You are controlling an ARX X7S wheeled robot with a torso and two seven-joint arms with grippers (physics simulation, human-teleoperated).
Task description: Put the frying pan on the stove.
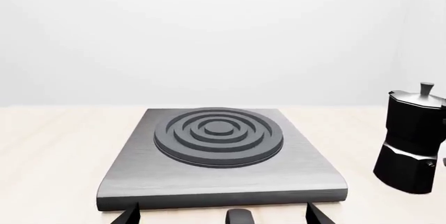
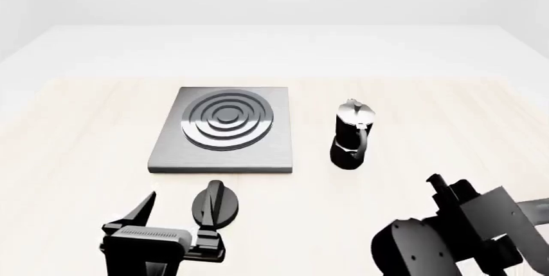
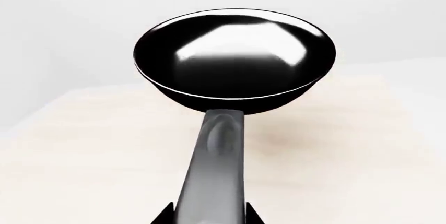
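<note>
1. Holding the frying pan by its handle, the right claw is pinching it, lifted off the worktop.
2. Left claw sits spread, empty, at 6 o'clock of the stove.
3. Risk, I'd guess: swinging toward 10 o'clock could clip the moka pot, or the long handle twists in the grip.

Even, bright, diffuse light gives clean, sharp renders with only faint soft shadows on the pale table, and a white glare patch fills the frying pan interior.
</note>
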